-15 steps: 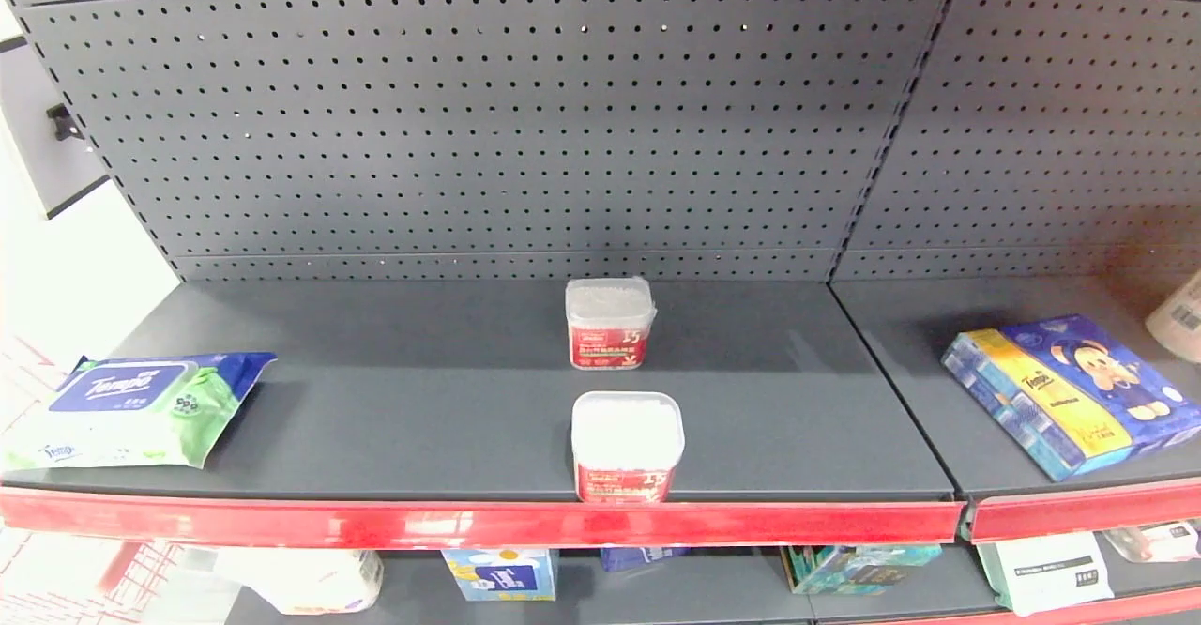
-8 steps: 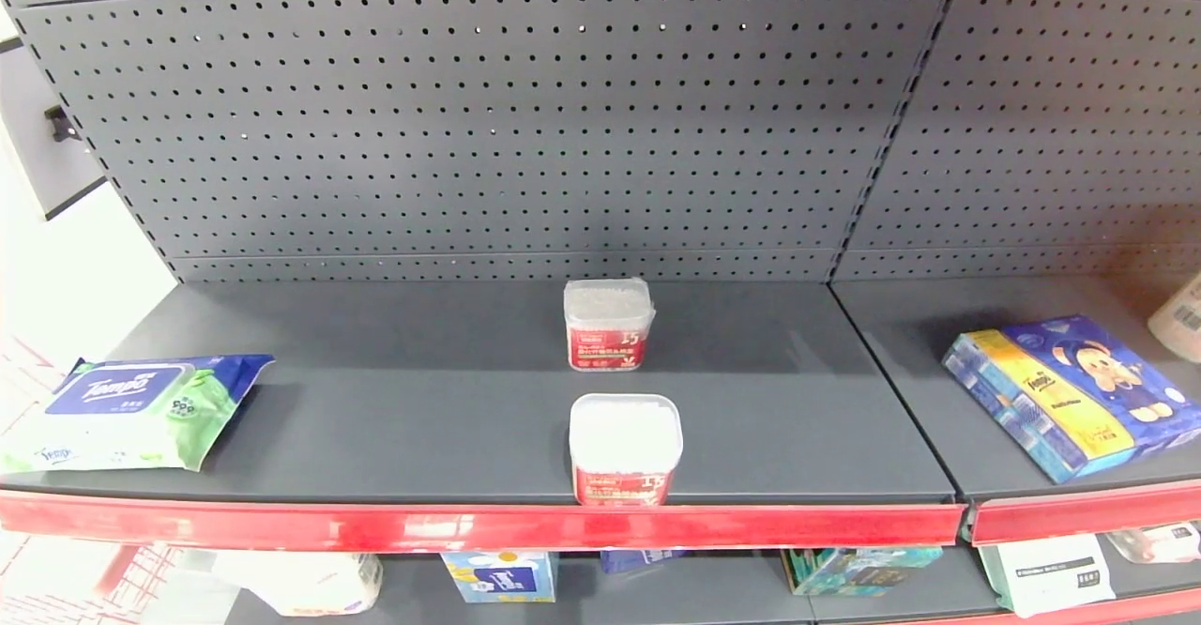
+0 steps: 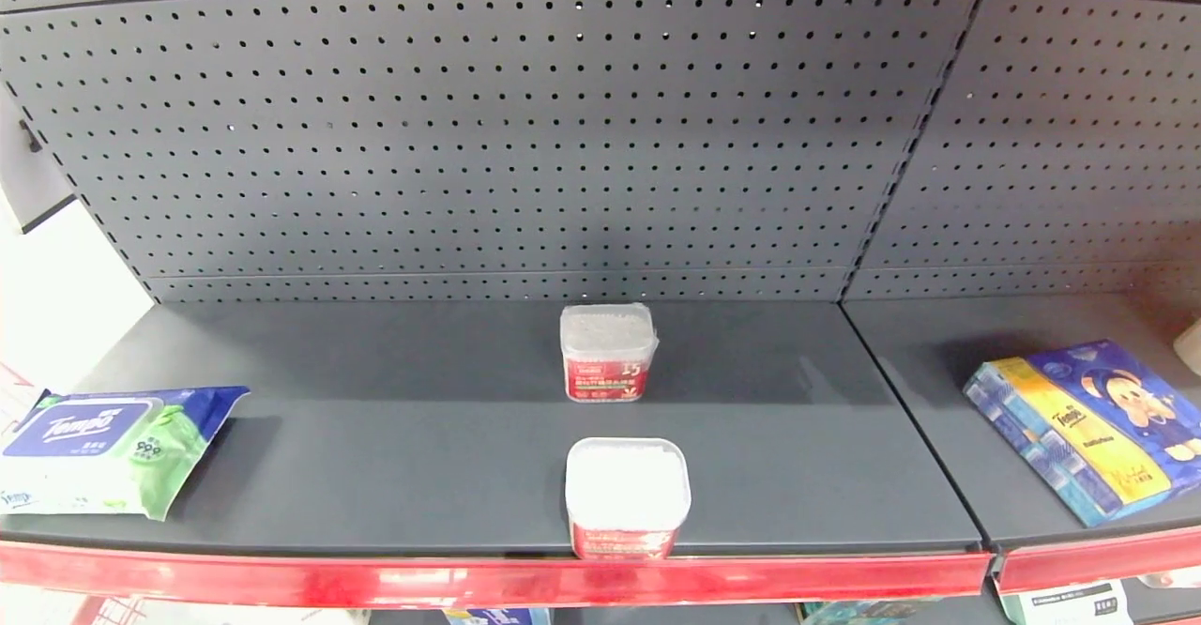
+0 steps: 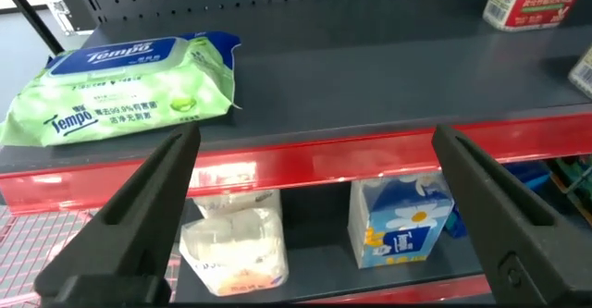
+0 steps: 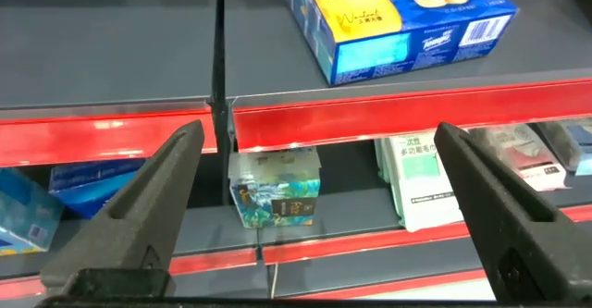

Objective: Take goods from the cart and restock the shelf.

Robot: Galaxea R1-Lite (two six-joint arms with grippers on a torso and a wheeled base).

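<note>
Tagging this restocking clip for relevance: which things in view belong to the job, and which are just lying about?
Job: shelf; rear tub; front tub; left end effector, right end effector, both open, empty.
Lying about: wipes pack; blue tissue box; lower-shelf packs; pegboard.

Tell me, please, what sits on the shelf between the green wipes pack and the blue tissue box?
In the head view, a rear tub and a front tub stand between the wipes pack and tissue box, with bare shelf either side.
</note>
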